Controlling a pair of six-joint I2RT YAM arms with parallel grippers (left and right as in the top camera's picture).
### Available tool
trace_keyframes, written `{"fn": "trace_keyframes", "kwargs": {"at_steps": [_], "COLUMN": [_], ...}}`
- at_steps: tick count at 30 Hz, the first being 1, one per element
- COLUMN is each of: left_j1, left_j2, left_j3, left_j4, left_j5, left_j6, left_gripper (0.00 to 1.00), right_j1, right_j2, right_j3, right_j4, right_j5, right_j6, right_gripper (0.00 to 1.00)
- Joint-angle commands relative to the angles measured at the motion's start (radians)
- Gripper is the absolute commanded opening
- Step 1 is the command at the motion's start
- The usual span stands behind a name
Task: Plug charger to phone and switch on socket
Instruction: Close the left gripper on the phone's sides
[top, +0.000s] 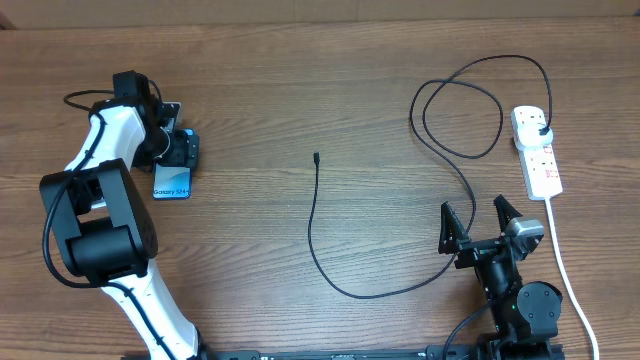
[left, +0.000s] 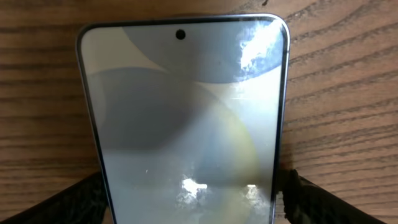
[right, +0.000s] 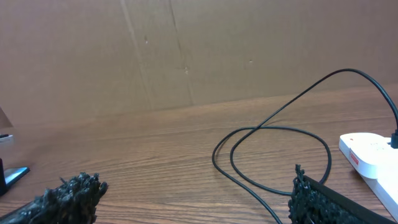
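Left gripper (top: 176, 158) looked open astride phone (top: 172, 183) side edges, far left of tabletop (top: 260, 80). Right gripper (top: 475, 212) spread wide, empty, beside socket (top: 537, 150). Charger tip (top: 316, 156) lay mid-tabletop between both, well left of right gripper, axis pointing away from robot

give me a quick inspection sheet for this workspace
surface: wooden table, bare grain.
job's things: phone flat, screen up, far left; charger plugged into the socket at right, its small tip lying free mid-table, not in the phone; switch state too small to tell.
clutter: nothing seen.
claws: left claw open astride the phone's long edges; right claw open, empty, beside the charger's run.
cables: charger loops once left of the socket; thick white cord runs from the socket toward the near edge.
surroundings: brown panel behind the table.
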Motion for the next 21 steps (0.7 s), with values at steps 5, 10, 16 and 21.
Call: {"fn": "trace_keyframes", "kwargs": {"at_steps": [5,10,16,21], "left_j1": [-0.003,-0.003,-0.002,-0.003], "left_j2": [0.050,0.050,0.050,0.050], "left_j3": [-0.058,-0.058,-0.058,-0.058], "left_j4": [-0.051,-0.051,-0.037,-0.032], "left_j5": [0.032,0.032,0.032,0.033], "left_j6": [-0.076,-0.084,-0.084,-0.084], "left_gripper": [0.92,0.89,0.83,0.77], "right_j1": [0.006,0.006,0.006,0.006], "right_j2": [-0.008,-0.008,-0.008,-0.008], "right_j3": [-0.011,-0.011,-0.011,-0.011], "right_j4": [0.003,0.003,0.003,0.003], "right_j5": [0.006,0.006,0.006,0.006], "right_j6": [-0.001,0.000,0.000,0.000], "right_gripper": [1.00,1.00,1.00,1.00]}}
